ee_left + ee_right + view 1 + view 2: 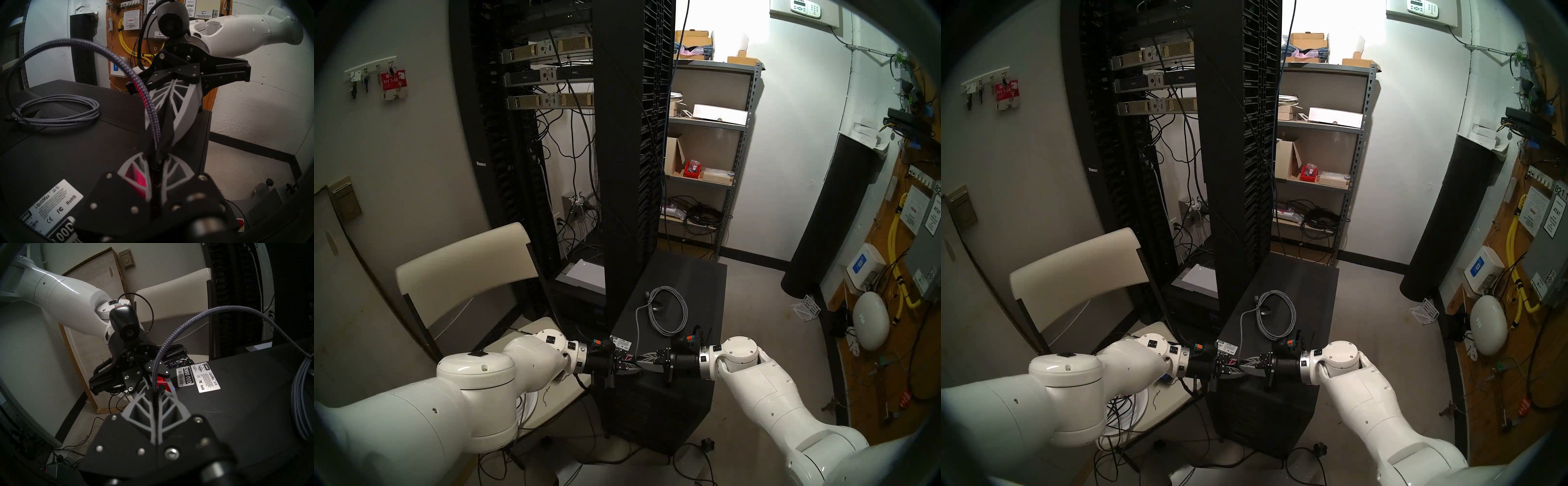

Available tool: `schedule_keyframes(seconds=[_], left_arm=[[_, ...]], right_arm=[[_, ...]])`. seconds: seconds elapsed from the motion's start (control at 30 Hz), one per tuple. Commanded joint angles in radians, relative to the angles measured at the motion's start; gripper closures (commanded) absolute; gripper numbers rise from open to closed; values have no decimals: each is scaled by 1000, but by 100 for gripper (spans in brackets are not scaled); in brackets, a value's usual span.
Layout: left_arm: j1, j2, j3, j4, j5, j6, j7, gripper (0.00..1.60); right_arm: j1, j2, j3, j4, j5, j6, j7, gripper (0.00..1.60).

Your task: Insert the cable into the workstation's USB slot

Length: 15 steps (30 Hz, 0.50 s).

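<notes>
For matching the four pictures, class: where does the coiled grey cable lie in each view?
Head stereo left: cable, lower centre, on the workstation.
Head stereo right, lower centre.
Left wrist, left.
Right wrist, right edge.
Shared landmark: silver sticker.

White arms (415, 407), black claws (grey ribbed fingers (144, 411)).

A cramped server and telecom closet: a tall black server rack (551, 135) trailing wires fills the middle, metal shelving (707, 149) holds boxes and coiled cable, and yellow cables (897, 258) run past AT&T notices (934, 217) on a plywood wall board.
</notes>
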Motion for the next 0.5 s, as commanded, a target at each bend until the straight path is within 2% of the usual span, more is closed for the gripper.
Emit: schedule_keyframes(seconds=[0.0, 0.03, 0.07, 0.1, 0.13, 0.2, 0.47], left_arm=[[-20, 28, 4, -32, -5, 55, -104, 124], [-19, 30, 2, -36, -8, 46, -105, 114], [-16, 33, -5, -39, -16, 39, -109, 80], [-20, 33, 3, -40, -9, 52, -111, 60], [-20, 35, 3, -43, -11, 50, -111, 30], [-21, 37, 3, -46, -12, 53, -113, 0], [-25, 53, 4, -68, -13, 58, -115, 0]], right_arm=[[-22, 6, -3, -7, -4, 5, -2, 160], [-23, 6, -3, -8, -5, 5, -3, 160], [-23, 6, -2, -9, -5, 5, -2, 160], [-23, 6, -2, -9, -5, 4, -2, 160], [-23, 6, -1, -9, -5, 4, -2, 160], [-22, 7, -2, -8, -6, 4, -1, 160], [-22, 10, -3, -9, -8, 10, -2, 160]])
